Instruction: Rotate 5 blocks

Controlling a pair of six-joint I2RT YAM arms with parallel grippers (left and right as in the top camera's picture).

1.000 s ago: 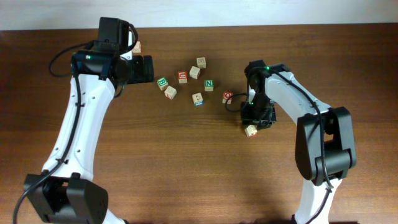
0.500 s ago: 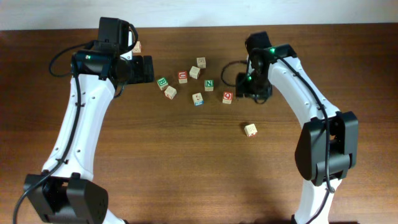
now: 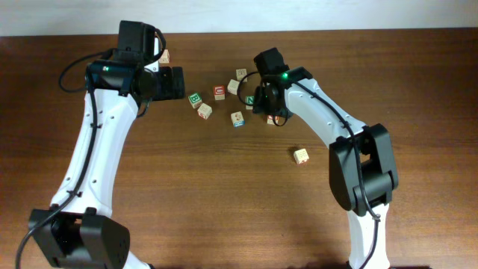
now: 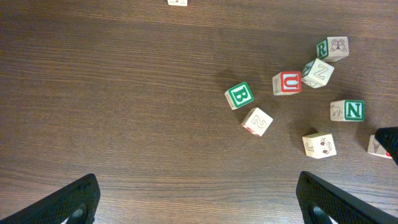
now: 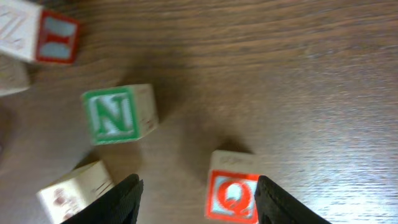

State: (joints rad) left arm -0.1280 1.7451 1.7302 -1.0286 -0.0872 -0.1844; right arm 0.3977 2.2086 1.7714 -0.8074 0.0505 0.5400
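On the tabletop (image 3: 224, 209), toward its far edge, in a loose cluster: green "N" cube (image 5: 118, 115) and red "Q" cube (image 5: 231, 194), near each other but apart, with blue-marked cube (image 3: 237, 119) just beside. Well apart, nearer the front: one pale cube (image 3: 301, 155). Hovering over N and Q: right gripper (image 5: 198, 182), jaws partly spread, holding nothing. Off to the left: left gripper (image 4: 198, 180), jaws wide, empty.
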